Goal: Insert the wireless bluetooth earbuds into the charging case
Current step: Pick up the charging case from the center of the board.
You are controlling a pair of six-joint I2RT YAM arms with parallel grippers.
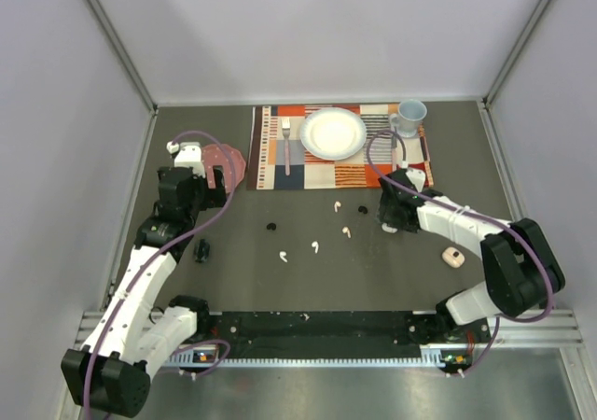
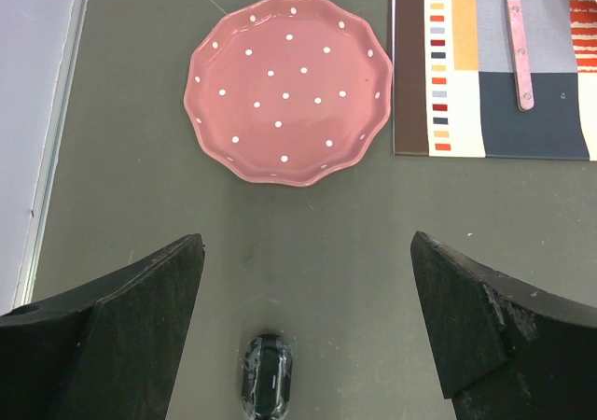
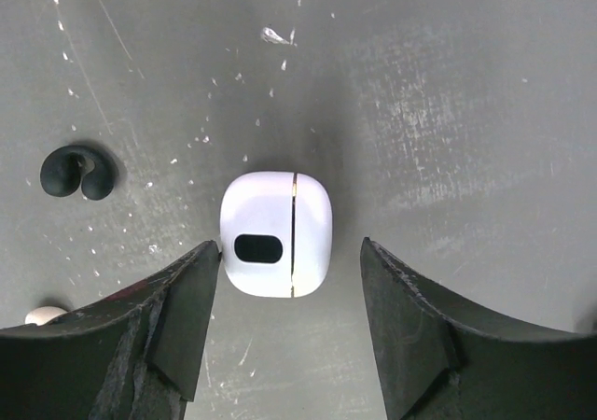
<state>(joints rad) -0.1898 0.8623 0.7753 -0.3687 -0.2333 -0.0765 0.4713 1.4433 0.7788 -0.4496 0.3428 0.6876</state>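
Note:
A shut white charging case (image 3: 276, 233) lies on the dark table, just ahead of my right gripper (image 3: 289, 245), which is open. Its left fingertip sits close by the case's corner, and a gap shows on the other side. In the top view the right gripper (image 1: 390, 217) covers that case. A black earbud (image 3: 76, 171) lies left of it. White earbuds (image 1: 283, 257) (image 1: 315, 246), pale pink ones (image 1: 338, 205) (image 1: 346, 232) and black ones (image 1: 271, 225) (image 1: 363, 211) are scattered mid-table. My left gripper (image 2: 306, 238) hangs wide open and empty above a black case (image 2: 266, 375).
A pink dotted plate (image 2: 287, 89) lies ahead of the left gripper. A striped placemat (image 1: 280, 159) at the back carries a white plate (image 1: 333, 133), a fork (image 1: 287, 145) and a mug (image 1: 409, 116). A pale pink case (image 1: 452, 257) sits to the right. Walls close in on both sides.

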